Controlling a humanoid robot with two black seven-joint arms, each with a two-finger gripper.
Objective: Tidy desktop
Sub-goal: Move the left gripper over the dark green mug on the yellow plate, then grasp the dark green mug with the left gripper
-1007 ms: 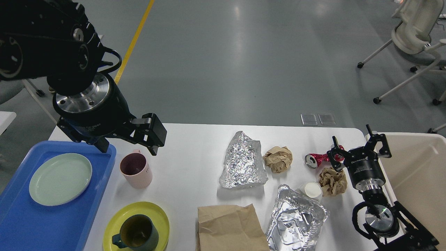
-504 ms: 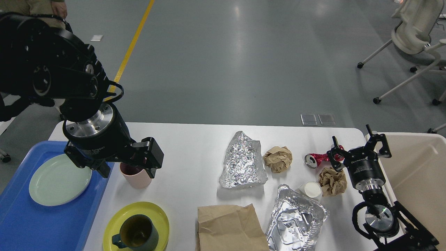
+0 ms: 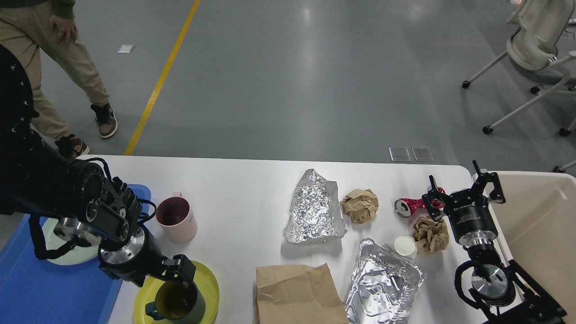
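Note:
The white desktop [image 3: 243, 198] holds dishes at the left and rubbish at the right. My left gripper [image 3: 161, 276] is open and low over the dark teal mug [image 3: 177, 306], which stands on a yellow plate [image 3: 209, 281] at the front edge. Its fingers are still above the mug's far rim. A pink mug [image 3: 176, 219] stands just behind. My right gripper [image 3: 463, 186] is open and empty at the right, beside a crushed red can [image 3: 407, 206] and a crumpled brown paper ball [image 3: 429, 234].
A blue tray [image 3: 45, 292] with a pale green plate [image 3: 51, 254], partly hidden by my arm, is at the left. Crumpled foil [image 3: 315, 207], a paper ball [image 3: 359, 204], a white cup [image 3: 402, 245], a foil tray [image 3: 382, 281] and a paper bag [image 3: 297, 292] lie mid-table. A beige bin [image 3: 540, 216] stands right. A person [image 3: 67, 67] walks behind.
My left arm has swung down and toward me, from above the pink mug to the dark mug on the yellow plate. A person has come into view at the back left. The right arm has not moved.

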